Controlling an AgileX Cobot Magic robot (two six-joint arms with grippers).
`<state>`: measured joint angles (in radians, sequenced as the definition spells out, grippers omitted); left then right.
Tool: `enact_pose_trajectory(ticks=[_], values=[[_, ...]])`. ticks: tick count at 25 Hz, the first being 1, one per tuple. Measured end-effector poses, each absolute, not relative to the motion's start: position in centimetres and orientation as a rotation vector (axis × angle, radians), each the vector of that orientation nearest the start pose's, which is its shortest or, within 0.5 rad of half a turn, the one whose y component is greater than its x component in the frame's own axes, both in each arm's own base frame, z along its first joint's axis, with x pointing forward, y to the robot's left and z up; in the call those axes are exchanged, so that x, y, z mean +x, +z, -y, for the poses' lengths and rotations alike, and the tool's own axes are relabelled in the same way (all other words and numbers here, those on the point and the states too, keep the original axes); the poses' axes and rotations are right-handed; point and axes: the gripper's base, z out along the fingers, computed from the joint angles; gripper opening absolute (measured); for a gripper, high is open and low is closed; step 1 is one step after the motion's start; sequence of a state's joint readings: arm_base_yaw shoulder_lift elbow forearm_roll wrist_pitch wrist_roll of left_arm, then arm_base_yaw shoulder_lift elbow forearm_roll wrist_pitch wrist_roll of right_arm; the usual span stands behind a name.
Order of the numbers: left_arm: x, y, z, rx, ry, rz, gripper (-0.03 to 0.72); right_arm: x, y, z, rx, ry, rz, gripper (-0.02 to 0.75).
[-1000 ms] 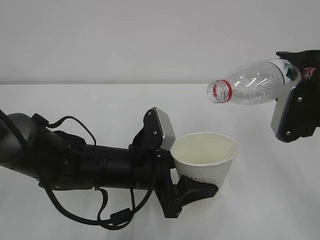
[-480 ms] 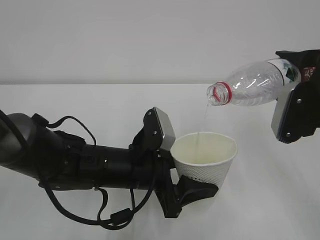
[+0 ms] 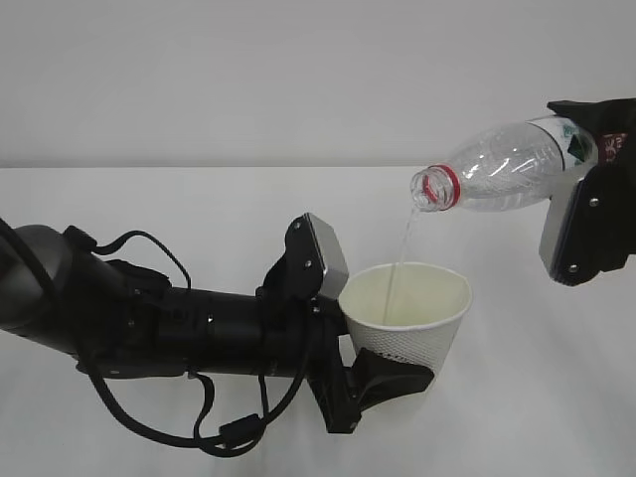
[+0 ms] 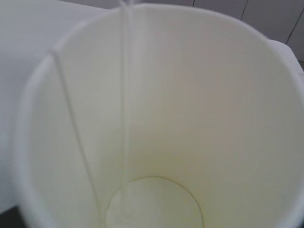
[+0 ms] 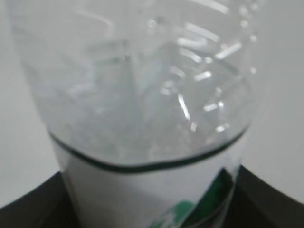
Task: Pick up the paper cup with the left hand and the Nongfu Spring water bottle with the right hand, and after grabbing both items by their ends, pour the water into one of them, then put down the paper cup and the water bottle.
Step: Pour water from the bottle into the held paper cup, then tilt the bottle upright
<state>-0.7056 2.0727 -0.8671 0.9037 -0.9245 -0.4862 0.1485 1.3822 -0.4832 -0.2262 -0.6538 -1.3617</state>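
One clear plastic Nongfu Spring water bottle (image 3: pixel 507 164) with a red neck ring and a red-and-white label is held in the air at the right of the exterior view. Its long axis lies close to horizontal, the uncapped mouth pointing left and tipped slightly down, the base end inside the black blocky right hand (image 3: pixel 591 199), whose jaws are clamped on the bottle's labelled end. One thin stream of clear water (image 3: pixel 397 268) falls from the mouth into one white tapered paper cup (image 3: pixel 409 313). The cup stands upright, its axis vertical and its open mouth facing up, below and slightly left of the bottle's mouth. The black left hand (image 3: pixel 368 358), on a bulky black arm with looping cables, grips the cup low on its wall, above the white table (image 3: pixel 199 219). The left wrist view looks down into the cup's cream interior (image 4: pixel 161 118); the stream runs to its round bottom.
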Motion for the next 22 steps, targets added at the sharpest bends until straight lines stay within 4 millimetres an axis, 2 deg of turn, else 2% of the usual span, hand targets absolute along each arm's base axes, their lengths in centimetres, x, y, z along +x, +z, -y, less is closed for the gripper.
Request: enact_pose_trajectory(ticks=[22], values=[[23.97,10.63,27.91,1.251,-1.018,-1.618,0.503,25.76,22.59,-5.12,-1.433,-0.893,-1.127,0.515]])
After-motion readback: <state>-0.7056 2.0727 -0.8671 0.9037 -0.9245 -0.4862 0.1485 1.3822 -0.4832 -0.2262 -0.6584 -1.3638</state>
